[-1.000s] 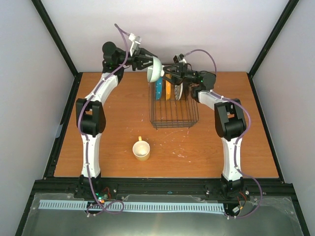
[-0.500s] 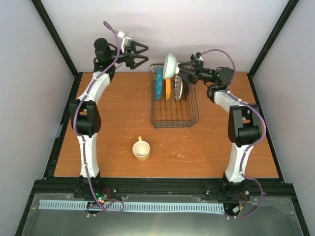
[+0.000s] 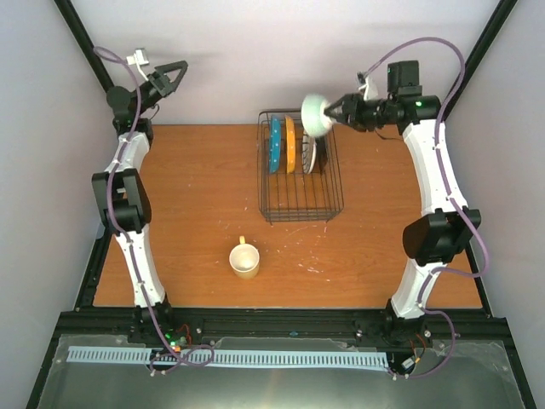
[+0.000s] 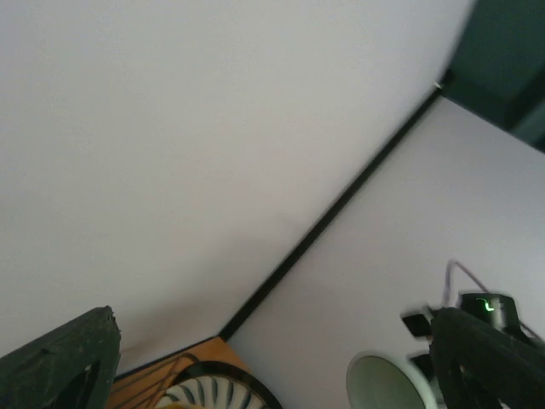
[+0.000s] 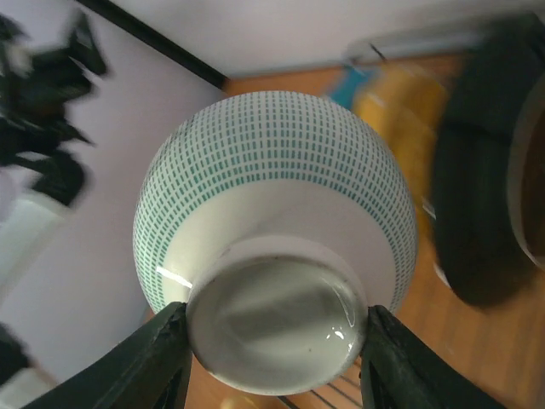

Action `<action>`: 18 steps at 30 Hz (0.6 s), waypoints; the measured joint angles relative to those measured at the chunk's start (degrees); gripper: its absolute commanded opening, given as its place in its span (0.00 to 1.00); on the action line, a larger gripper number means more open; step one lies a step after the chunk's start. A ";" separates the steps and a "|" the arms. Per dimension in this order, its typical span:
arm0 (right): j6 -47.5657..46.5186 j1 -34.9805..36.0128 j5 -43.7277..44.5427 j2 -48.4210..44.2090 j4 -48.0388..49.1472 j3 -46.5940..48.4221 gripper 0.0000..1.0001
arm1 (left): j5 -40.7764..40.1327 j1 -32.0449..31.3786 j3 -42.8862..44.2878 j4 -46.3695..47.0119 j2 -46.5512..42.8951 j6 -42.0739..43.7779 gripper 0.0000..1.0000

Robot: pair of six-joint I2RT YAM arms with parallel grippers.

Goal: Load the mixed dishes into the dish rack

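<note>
My right gripper is shut on the foot of the small mint-green bowl, which hangs on its side in the air above the dish rack's back right corner. In the right wrist view the bowl fills the frame, its base clamped between both fingers. A teal plate, a yellow-orange plate and a striped white plate stand upright in the rack. The cream-yellow mug sits on the table in front. My left gripper is open and empty, raised at the far left.
The left wrist view shows mostly the white wall, with the striped plate and the bowl at its lower edge. Black frame posts stand at the back corners. The wooden table lies between the rack and the left arm.
The left gripper let go of the bowl, opened wide and swung up and to the left. The right arm carried the bowl to the right at about the same height.
</note>
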 measured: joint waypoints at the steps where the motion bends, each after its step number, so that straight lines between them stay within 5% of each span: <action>1: -1.95 0.35 2.99 0.04 -3.34 -0.50 0.03 | 0.44 0.50 -0.07 -1.79 0.83 0.50 1.00; 5: -6.62 3.10 16.79 0.04 -13.55 -4.68 0.03 | -7.85 -0.81 2.03 -31.69 -1.51 20.65 1.00; 10: -8.57 8.79 31.36 0.04 -19.74 -6.38 0.03 | -31.89 -6.10 17.53 -67.04 -7.67 48.43 1.00; 14: -9.11 14.01 38.05 0.26 -21.79 -5.90 0.03 | -49.16 -8.92 22.40 -80.06 -13.97 62.34 1.00; 18: -9.31 18.62 42.40 0.85 -23.10 -5.53 0.03 | -60.81 -8.02 11.10 -85.42 -22.82 68.59 1.00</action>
